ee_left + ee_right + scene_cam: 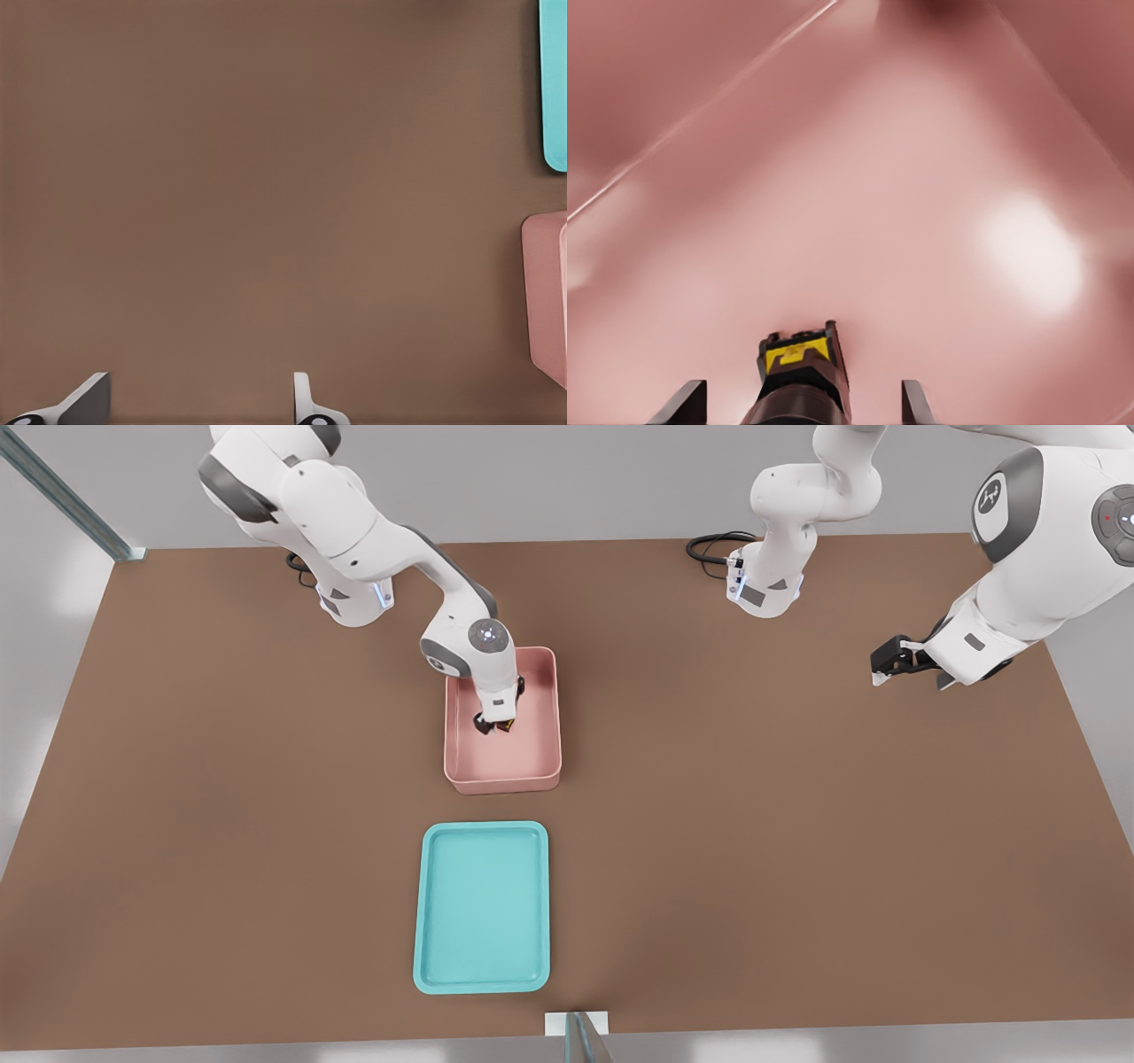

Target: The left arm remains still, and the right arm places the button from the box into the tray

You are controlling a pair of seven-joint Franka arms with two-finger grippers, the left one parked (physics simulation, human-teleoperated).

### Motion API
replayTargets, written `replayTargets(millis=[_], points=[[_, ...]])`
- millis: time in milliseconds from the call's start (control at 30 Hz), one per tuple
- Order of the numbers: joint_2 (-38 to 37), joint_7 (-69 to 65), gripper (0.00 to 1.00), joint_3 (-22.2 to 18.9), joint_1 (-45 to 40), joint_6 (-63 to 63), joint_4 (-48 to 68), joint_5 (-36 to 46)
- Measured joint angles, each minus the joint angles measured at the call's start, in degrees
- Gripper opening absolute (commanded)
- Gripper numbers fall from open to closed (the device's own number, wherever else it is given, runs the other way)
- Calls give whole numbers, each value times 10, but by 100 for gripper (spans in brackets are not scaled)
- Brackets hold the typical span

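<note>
Your right arm reaches from its base near the bench's far edge, bends at the elbow and drops its wrist straight down into the box. The last link stands nearly upright over the box floor, so the gripper sits low inside the pink walls, about centred across the box's width and about midway along the box's length.

In the right wrist view you see the 2 fingertips set apart, each standing clear of the button that lies between them on the pink floor. The pincer is spread, with a visible gap on either side of the dark block, and nothing is pinched. A yellow patch on the button's dark body faces the camera.

In the front view the button shows only as a small dark and yellow speck just beside the fingers, resting on the box floor.

The tray lies flat on the bench toward the near edge, in line with the box and apart from it, with bare brown surface between the 2.
</note>
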Motion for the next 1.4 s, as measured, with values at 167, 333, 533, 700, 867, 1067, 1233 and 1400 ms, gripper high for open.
replayTargets(millis=[167, 333, 533, 700, 867, 1067, 1233, 1400], points=[[2, 1, 48, 0, 0, 8, 0, -10], [1, -2, 42, -1, -3, 10, 5, -10], [-76, -8, 37, -1, -33, -26, 48, 10], [17, -20, 35, -46, -55, -98, 276, 54], [232, -51, 35, -120, -58, -120, 504, 61], [257, -65, 100, -129, -54, -119, 517, 55], [227, -73, 100, -125, -54, -132, 518, 72], [31, -97, 100, -189, -81, -262, 514, 167]])
